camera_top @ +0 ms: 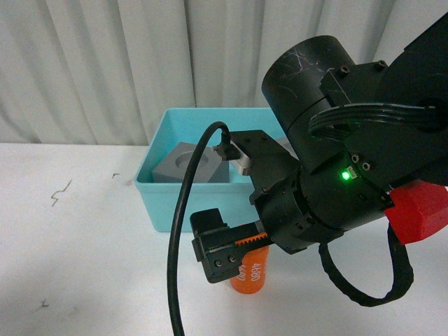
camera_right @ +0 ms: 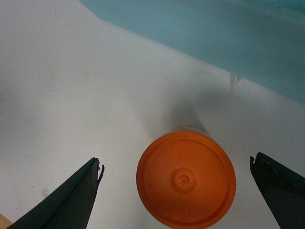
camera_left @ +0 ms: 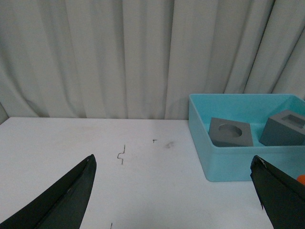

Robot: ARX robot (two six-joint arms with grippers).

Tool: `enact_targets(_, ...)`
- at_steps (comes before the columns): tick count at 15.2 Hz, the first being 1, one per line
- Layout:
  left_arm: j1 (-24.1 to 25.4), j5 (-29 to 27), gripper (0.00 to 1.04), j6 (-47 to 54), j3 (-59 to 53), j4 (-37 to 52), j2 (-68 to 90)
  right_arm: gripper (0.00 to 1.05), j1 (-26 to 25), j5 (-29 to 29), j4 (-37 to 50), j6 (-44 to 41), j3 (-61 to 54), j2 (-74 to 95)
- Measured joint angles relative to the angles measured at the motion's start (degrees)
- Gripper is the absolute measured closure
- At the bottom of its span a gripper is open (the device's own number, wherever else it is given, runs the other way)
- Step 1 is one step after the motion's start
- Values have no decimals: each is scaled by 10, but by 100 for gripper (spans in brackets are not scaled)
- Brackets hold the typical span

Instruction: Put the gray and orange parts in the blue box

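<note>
The orange cylinder [camera_top: 250,274] with white digits stands upright on the white table just in front of the blue box [camera_top: 161,203]. In the right wrist view its round top [camera_right: 186,180] lies between the wide-apart fingers of my open right gripper [camera_right: 175,163], which hovers above it without touching. Both gray cubes sit inside the blue box [camera_left: 228,164]: one has a round recess [camera_left: 231,132], the other a square recess [camera_left: 286,128]. My open left gripper [camera_left: 174,200] is empty, held back in front of the box, out of the front view.
A white curtain [camera_top: 105,63] hangs behind the table. Small dark marks [camera_left: 122,155] dot the tabletop left of the box. My right arm's black body [camera_top: 336,140], with a cable loop and a red piece [camera_top: 420,210], hides the box's right part in the front view.
</note>
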Motion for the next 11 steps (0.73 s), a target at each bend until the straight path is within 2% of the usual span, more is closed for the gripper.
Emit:
enact_targets(6,0,0,7,0,0,0,0,8,-4,0,12,0,0,5)
enact_targets(9,0,0,7,0,0,0,0,38,-4,3,12,0,0,5)
enact_targets(10,0,0,7,0,0,0,0,53,-4,7,12,-3,1,5)
enact_targets(11,0,0,7,0,0,0,0,57,-4,7,8,-4,2,3)
